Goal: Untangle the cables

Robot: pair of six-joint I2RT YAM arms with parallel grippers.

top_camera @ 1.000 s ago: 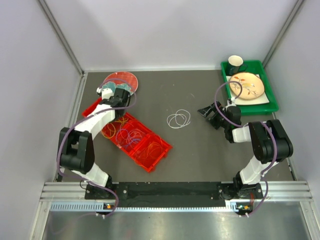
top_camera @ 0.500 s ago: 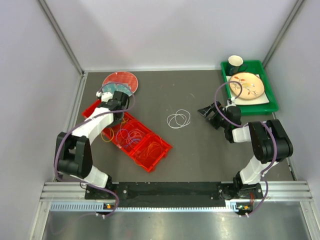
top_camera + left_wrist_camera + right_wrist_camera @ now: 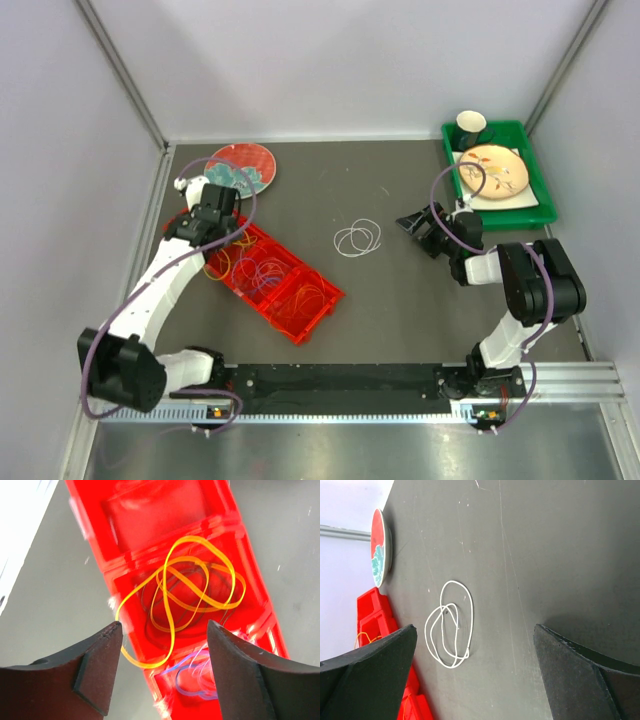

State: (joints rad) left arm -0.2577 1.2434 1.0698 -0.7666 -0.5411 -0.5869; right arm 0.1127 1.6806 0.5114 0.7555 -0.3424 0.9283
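Left arm (image 3: 165, 275) has swung back, jaws apart over orange cables (image 3: 182, 583).

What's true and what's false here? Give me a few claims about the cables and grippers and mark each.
1. The white cable lies on the table, outside the red tray. True.
2. The left gripper grips the yellow cable. False: it hangs open above it, holding nothing.
3. The right gripper is open and empty. True.
4. The green tray holds cables. False: it holds a plate and a cup.
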